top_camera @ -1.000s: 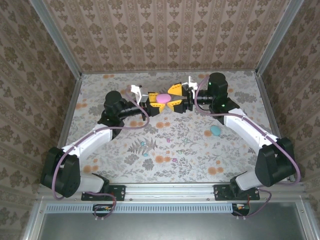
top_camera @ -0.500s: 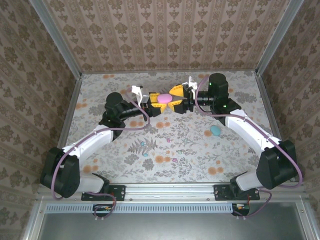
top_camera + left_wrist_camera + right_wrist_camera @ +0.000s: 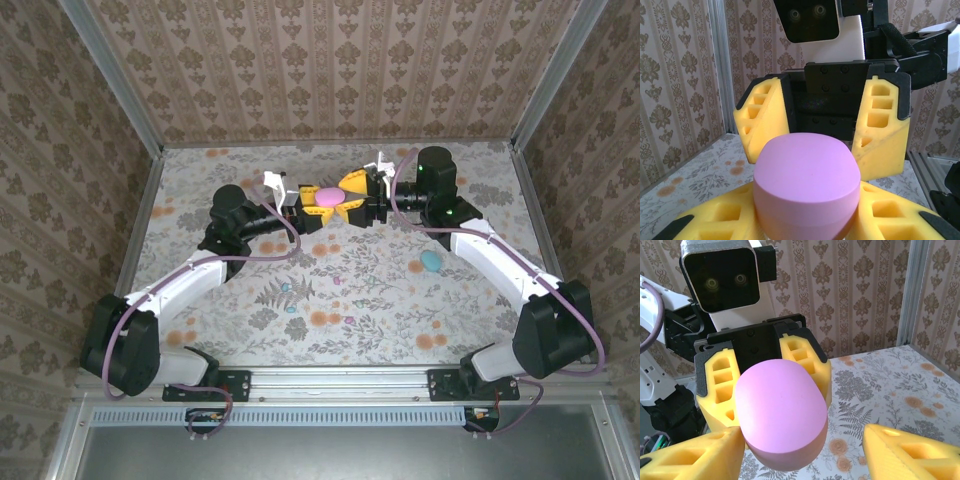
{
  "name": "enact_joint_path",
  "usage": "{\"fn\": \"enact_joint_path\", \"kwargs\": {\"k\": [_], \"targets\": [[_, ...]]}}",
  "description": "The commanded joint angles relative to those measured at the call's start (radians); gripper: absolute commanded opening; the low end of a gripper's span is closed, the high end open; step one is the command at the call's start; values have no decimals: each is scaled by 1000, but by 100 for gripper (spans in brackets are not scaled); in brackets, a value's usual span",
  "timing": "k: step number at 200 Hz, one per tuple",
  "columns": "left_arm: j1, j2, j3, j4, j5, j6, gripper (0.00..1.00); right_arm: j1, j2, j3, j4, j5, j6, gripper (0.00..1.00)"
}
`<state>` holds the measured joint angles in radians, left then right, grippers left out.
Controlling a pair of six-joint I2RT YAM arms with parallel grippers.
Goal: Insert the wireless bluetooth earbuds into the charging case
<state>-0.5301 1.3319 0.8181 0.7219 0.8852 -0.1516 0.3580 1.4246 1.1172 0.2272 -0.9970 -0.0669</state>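
Charging case [image 3: 331, 196] barely moved over that second: my left gripper [image 3: 316, 206] kept it pinched, my right gripper [image 3: 350, 197] stayed spread wide around it, and it remained closed.

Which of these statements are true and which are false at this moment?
1. The left gripper grips the pink case. True.
2. The right gripper is clamped shut. False: its jaws stand open, facing the pink case.
3. The pink case rests on the mat. False: it is held up above the mat.
4. A teal case lies on the mat beside the right arm. True.
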Motion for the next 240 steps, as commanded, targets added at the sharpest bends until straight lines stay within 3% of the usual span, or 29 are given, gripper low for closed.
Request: {"fn": "enact_joint_path", "kwargs": {"k": [1,78,120,137,211,240], "targets": [[-13,-31,3,-17,17,32,32,-8,-6,40,17,27,40,65],[-17,-33,3,-22,12,41,32,-8,5,61,8,49,72,67],[-24,-33,3,-22,-2,47,32,-8,37,127,-71,129,179,67],[-25,-33,0,-25,-12,52,32,-10,49,157,-100,106,228,68],[-27,-51,-43,8,-178,104,33,-13,23,216,-227,92,502,70],[-27,-55,-61,48,-220,104,33,-13,-3,201,-293,98,541,71]]}}
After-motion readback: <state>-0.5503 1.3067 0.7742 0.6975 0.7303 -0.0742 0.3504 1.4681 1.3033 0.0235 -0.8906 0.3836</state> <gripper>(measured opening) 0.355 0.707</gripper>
